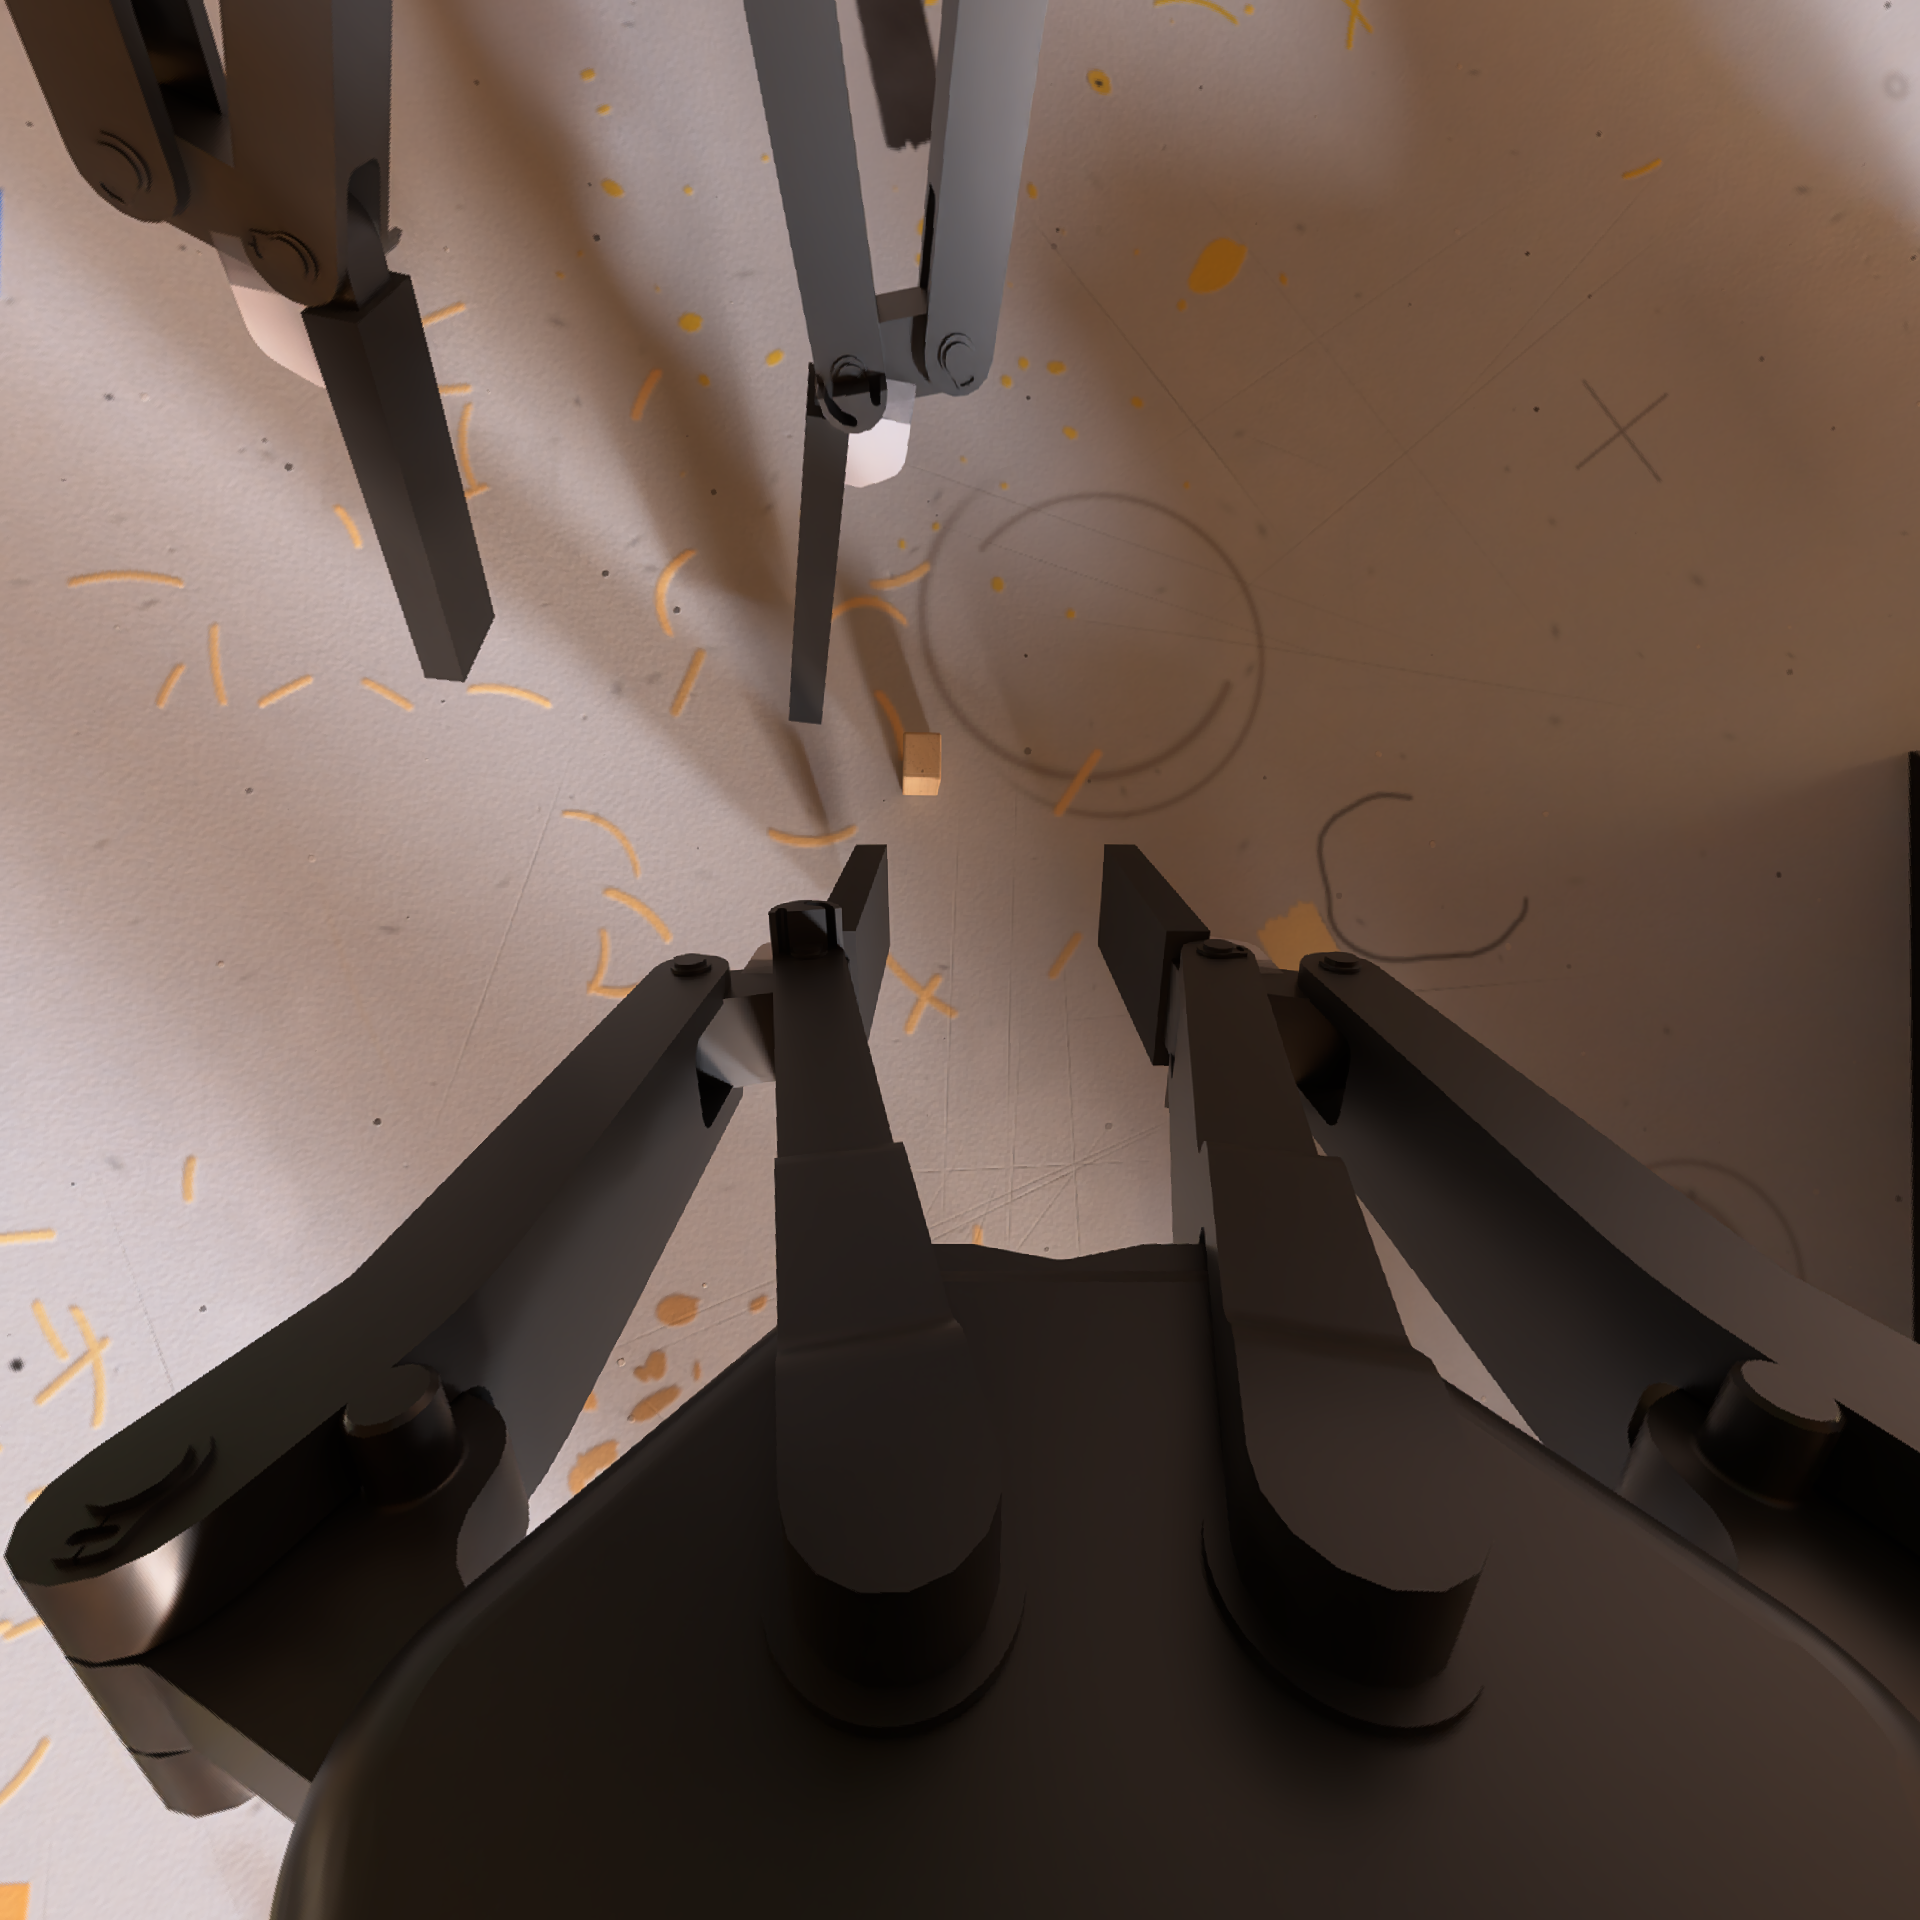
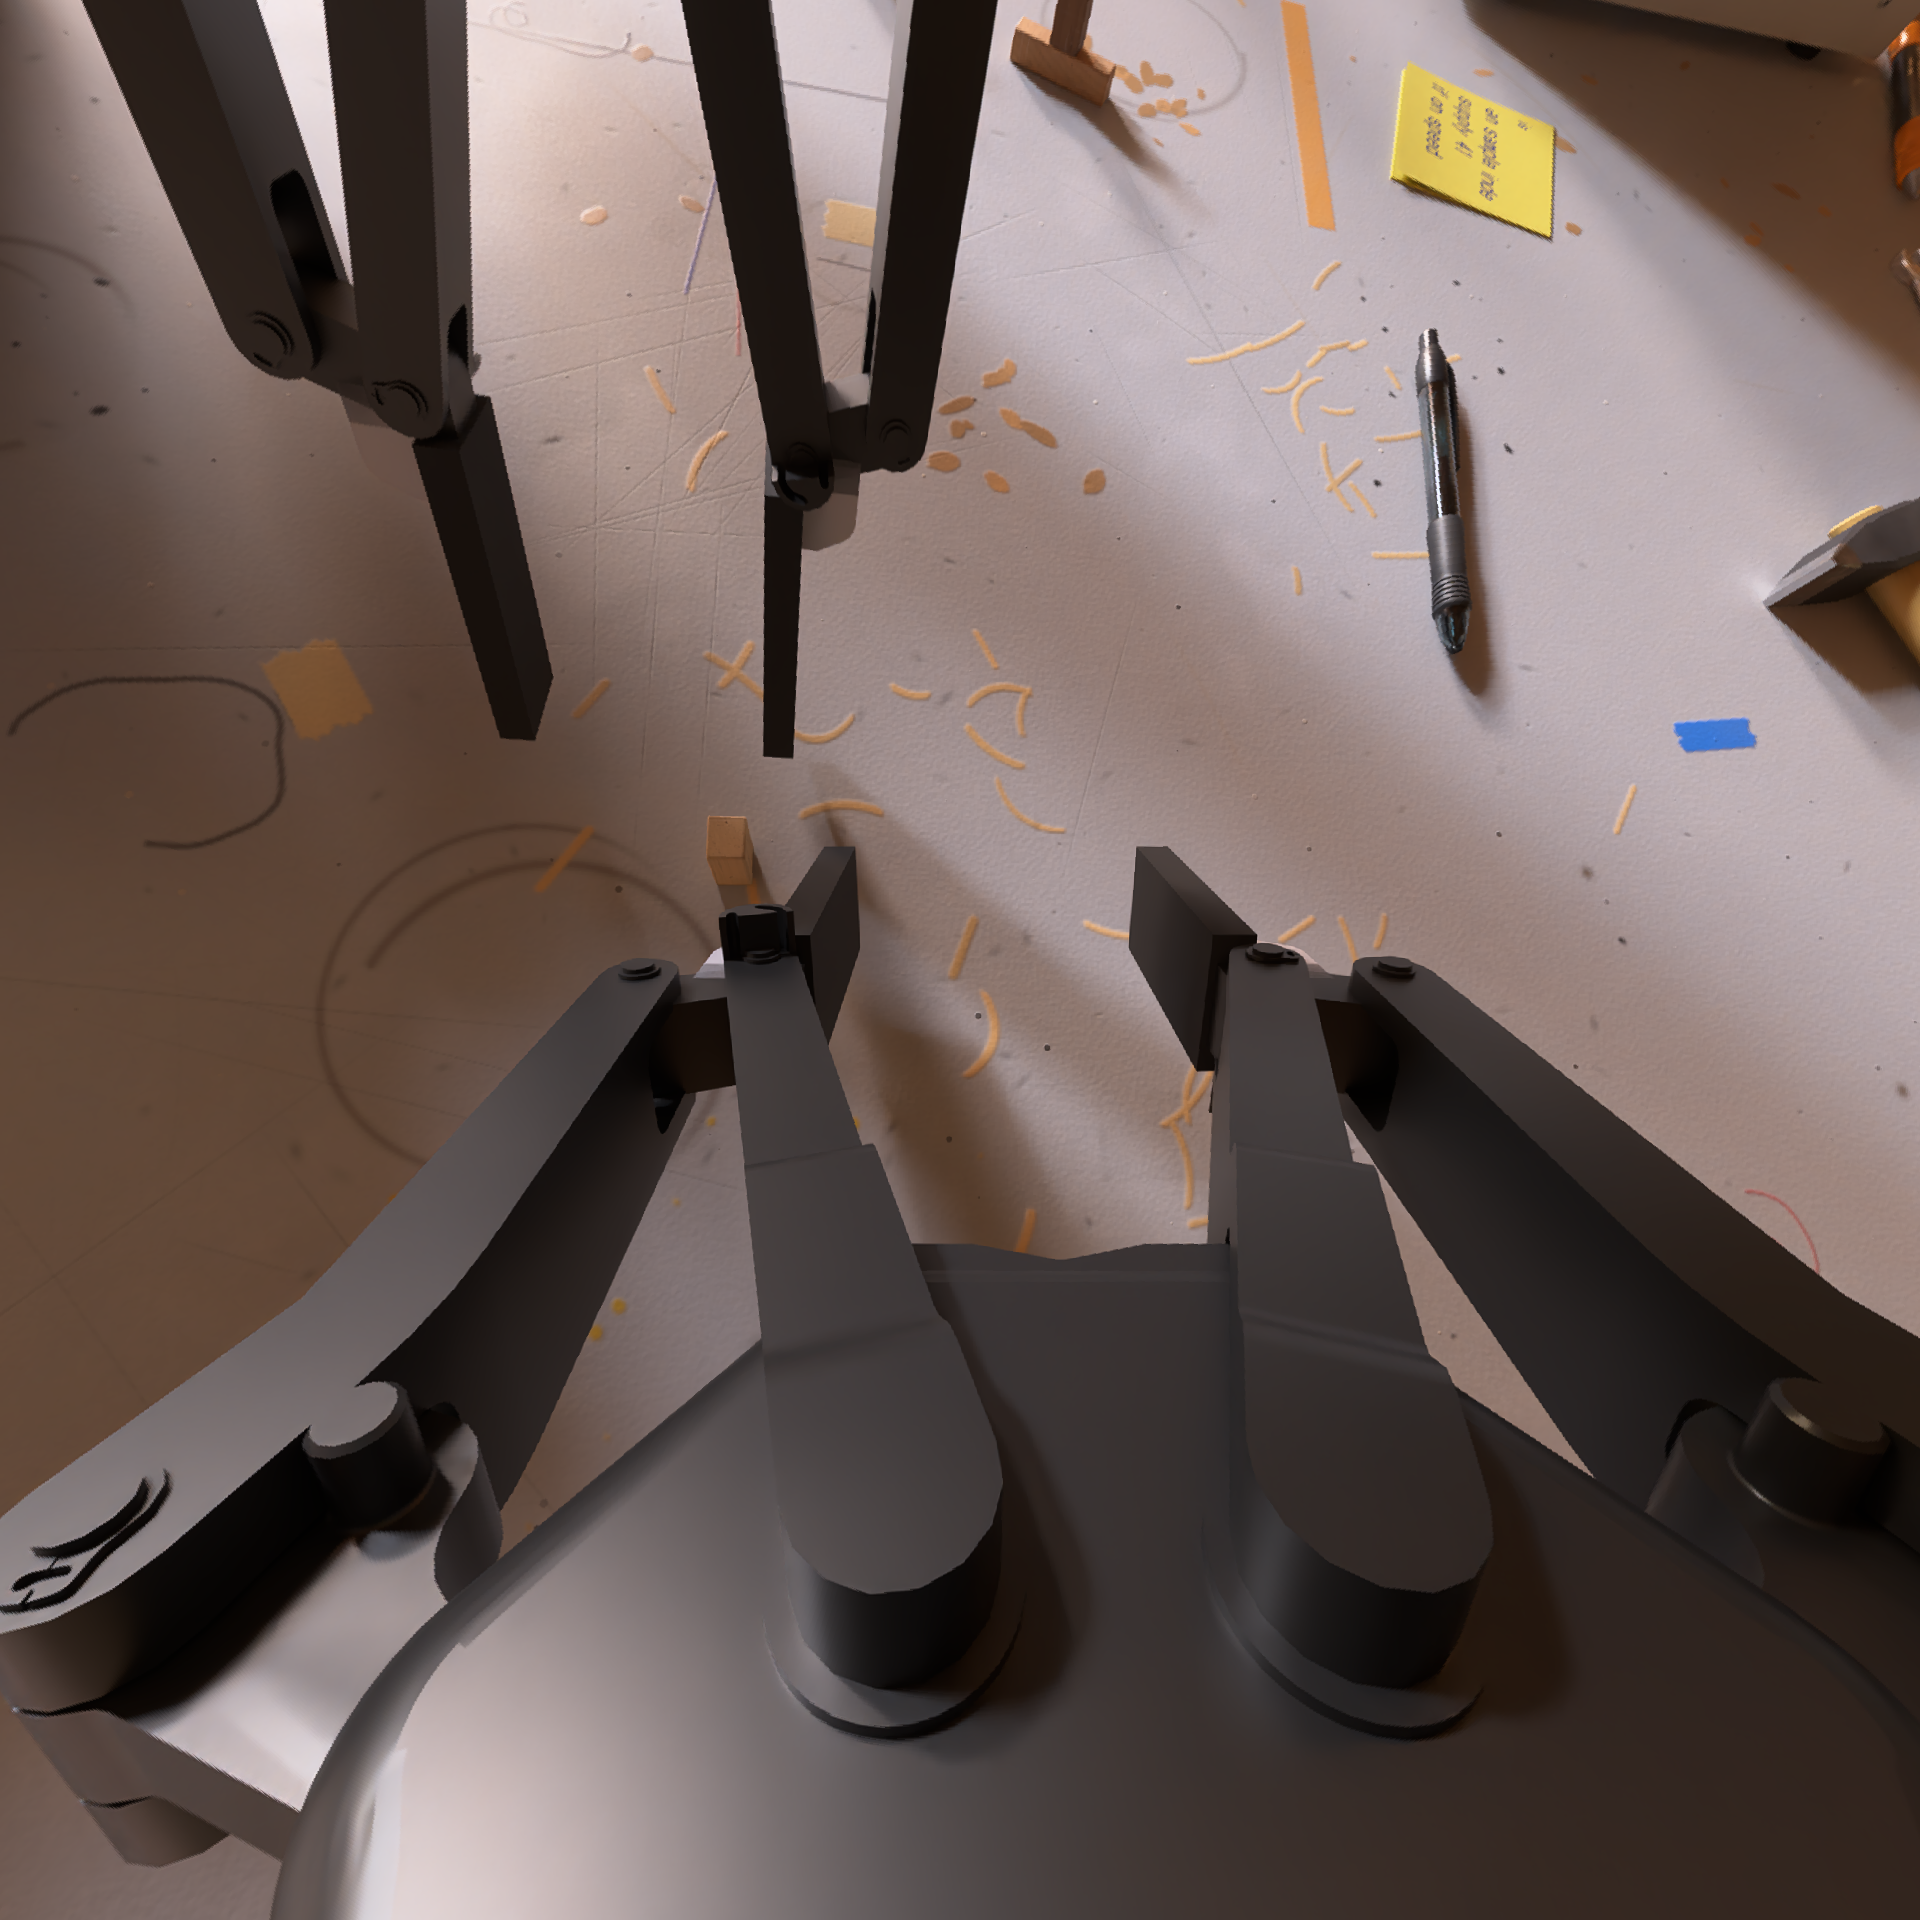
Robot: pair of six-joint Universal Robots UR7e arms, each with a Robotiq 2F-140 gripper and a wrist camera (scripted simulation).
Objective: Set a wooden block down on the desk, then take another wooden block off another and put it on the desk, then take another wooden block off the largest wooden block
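A small wooden block (image 1: 921, 765) lies alone on the pale desk (image 1: 312, 935), just beyond my left gripper (image 1: 992, 862), which is open and empty. The same block shows in the right wrist view (image 2: 728, 850), just left of my right gripper (image 2: 992, 868), also open and empty. Each view shows the other gripper hanging above the desk, open: the right gripper in the left wrist view (image 1: 623, 696) and the left gripper in the right wrist view (image 2: 649, 738). More stacked wooden blocks (image 2: 1065, 52) stand at the far top of the right wrist view, partly cut off.
A grey pen (image 2: 1444, 488), a yellow sticky note (image 2: 1475, 151), a strip of blue tape (image 2: 1714, 735) and a hammer head (image 2: 1849, 566) lie right of the grippers. Wood shavings and pencil marks cover the desk. A dark object's edge (image 1: 1914, 1039) shows at right.
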